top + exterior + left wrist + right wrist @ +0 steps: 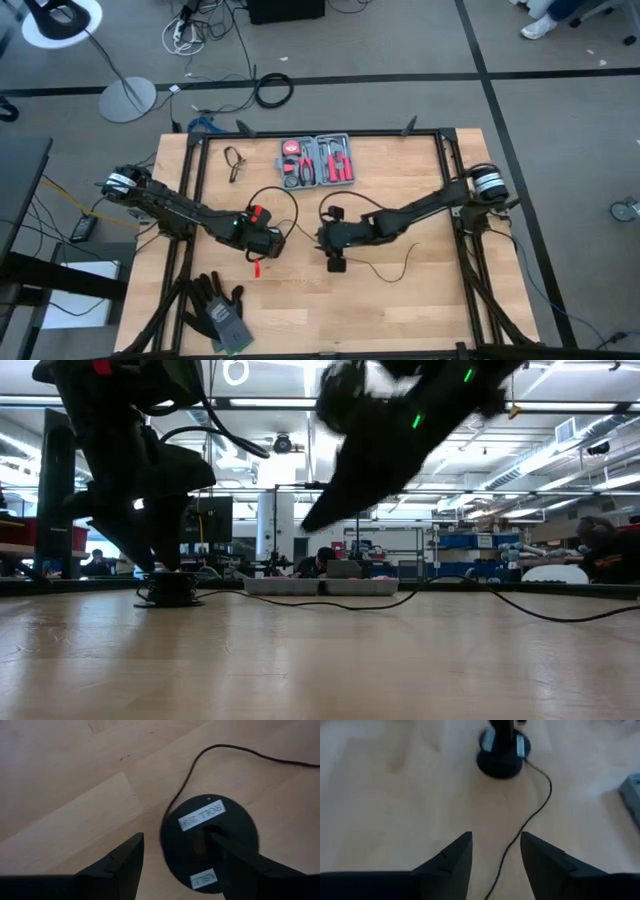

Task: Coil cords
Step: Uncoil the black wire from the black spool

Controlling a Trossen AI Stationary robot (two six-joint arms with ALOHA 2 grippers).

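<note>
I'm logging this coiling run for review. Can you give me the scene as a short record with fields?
cord: thin black wire lying loose on the table, uncoiled
disc: round black disc flat on the wood, wire running from it
left gripper: open, one finger on the disc's centre
right gripper: open, wire on the table below its fingers, not gripped
tool kit: grey tool kit open at the far edge
gloves: near left corner
</note>
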